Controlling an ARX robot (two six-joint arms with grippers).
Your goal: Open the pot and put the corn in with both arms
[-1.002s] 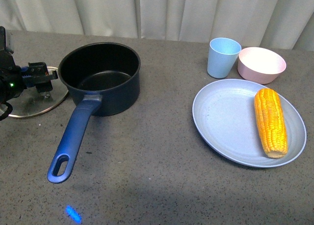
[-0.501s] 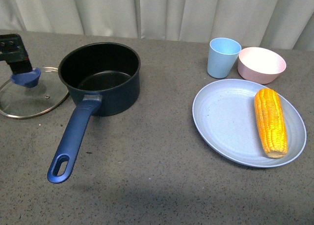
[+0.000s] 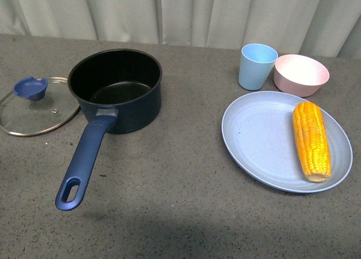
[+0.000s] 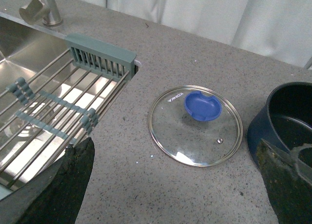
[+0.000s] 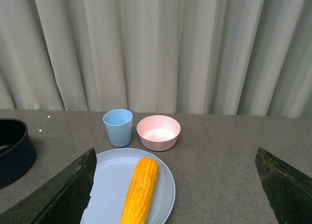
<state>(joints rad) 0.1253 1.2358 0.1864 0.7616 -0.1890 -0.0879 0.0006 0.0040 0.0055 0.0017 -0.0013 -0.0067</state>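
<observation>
You're about halfway through, by my reading. The pot [image 3: 134, 113] stands open on the bench [image 3: 180, 208], black inside and with nothing in it, its long blue handle running toward the robot. The glass lid [image 3: 42, 115] lies flat on the bench just to the left of the pot, blue knob [image 3: 31, 88] up, its rim right at the pot's wall; I can't tell whether they touch. So the opening is done.

What's left is the corn [image 3: 311, 140]. It lies on the right half of the blue plate [image 3: 256, 137], well apart from the pot, with neither arm near it in the front view. You have yet to pick it up, carry it across and set it in the pot.

Your left gripper [image 4: 175, 140] has drawn back from the lid with its fingers spread wide and nothing between them. Your right gripper [image 5: 175, 150] is likewise spread and empty, looking out over the plate and corn from a distance.

The count:
- one pot
- one lid
- one corn cob
- one plate
- one light blue cup [image 3: 257, 66] and one pink bowl [image 3: 300, 74], side by side behind the plate
- one sink [image 4: 19, 53] with a wire rack [image 4: 58, 102] across it, to the left of the lid in the left wrist view
</observation>
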